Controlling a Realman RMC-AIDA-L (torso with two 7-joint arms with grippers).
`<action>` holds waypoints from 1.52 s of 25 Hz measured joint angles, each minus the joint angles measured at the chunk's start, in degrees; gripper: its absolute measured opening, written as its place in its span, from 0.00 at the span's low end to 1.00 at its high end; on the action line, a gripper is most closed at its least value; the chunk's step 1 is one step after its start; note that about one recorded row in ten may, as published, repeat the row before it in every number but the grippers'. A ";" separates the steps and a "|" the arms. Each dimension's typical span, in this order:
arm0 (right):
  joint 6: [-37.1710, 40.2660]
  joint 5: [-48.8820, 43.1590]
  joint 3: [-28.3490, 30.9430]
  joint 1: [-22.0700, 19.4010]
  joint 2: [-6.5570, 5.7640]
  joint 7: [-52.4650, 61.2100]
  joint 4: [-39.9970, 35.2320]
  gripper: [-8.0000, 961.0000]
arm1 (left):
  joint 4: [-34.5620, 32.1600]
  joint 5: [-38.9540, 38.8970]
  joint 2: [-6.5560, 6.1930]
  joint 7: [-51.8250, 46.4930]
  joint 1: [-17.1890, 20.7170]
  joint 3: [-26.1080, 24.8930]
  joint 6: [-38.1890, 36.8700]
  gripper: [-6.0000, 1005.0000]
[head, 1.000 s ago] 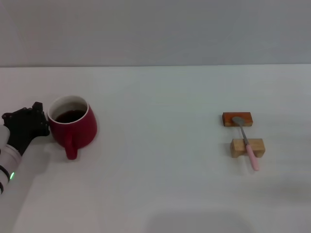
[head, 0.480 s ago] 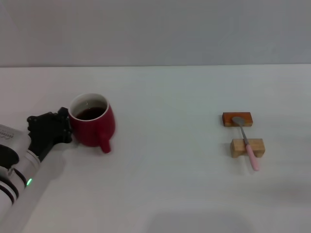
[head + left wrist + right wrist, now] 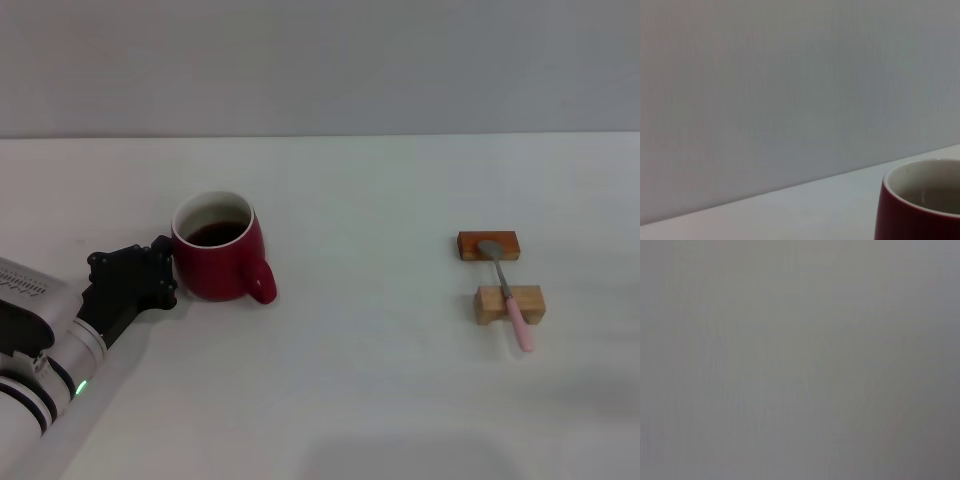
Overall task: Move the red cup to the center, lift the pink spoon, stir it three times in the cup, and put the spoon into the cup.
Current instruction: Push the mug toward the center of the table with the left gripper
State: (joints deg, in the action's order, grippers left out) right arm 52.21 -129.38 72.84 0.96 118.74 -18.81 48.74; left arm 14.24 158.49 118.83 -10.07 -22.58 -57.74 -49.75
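The red cup (image 3: 220, 262) stands left of the table's middle in the head view, with dark liquid inside and its handle pointing front-right. My left gripper (image 3: 158, 272), black, presses against the cup's left side. The left wrist view shows the cup's rim and white inner wall (image 3: 920, 210) close by. Far to the right, the pink spoon (image 3: 508, 297) lies across two small blocks, its metal bowl on the far one and its pink handle toward me. My right gripper is out of view.
A dark orange block (image 3: 488, 245) and a pale wooden block (image 3: 490, 305) carry the spoon at the right. The white table (image 3: 370, 380) ends at a grey wall behind.
The left gripper has slid to the right along the table with the cup against it. The cup's handle has swung from front toward front-right. Spoon and blocks have not moved.
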 joint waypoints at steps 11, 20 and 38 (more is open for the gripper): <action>0.50 -0.05 0.02 -0.10 0.00 0.00 -0.03 0.67 | -2.27 -0.12 -0.26 1.47 -5.76 -2.39 4.20 0.02; 0.76 -0.09 0.02 -0.16 0.00 0.00 -0.09 0.67 | -2.03 0.24 -0.27 3.57 -7.73 -2.53 5.49 0.03; 0.80 -0.10 0.11 0.36 -0.09 0.00 -0.32 0.67 | 4.82 0.00 0.08 2.07 -3.62 5.83 5.04 0.04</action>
State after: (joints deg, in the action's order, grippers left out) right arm 53.01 -129.48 72.95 1.32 118.65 -18.81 48.42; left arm 19.06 158.50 118.91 -8.00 -26.20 -51.90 -44.70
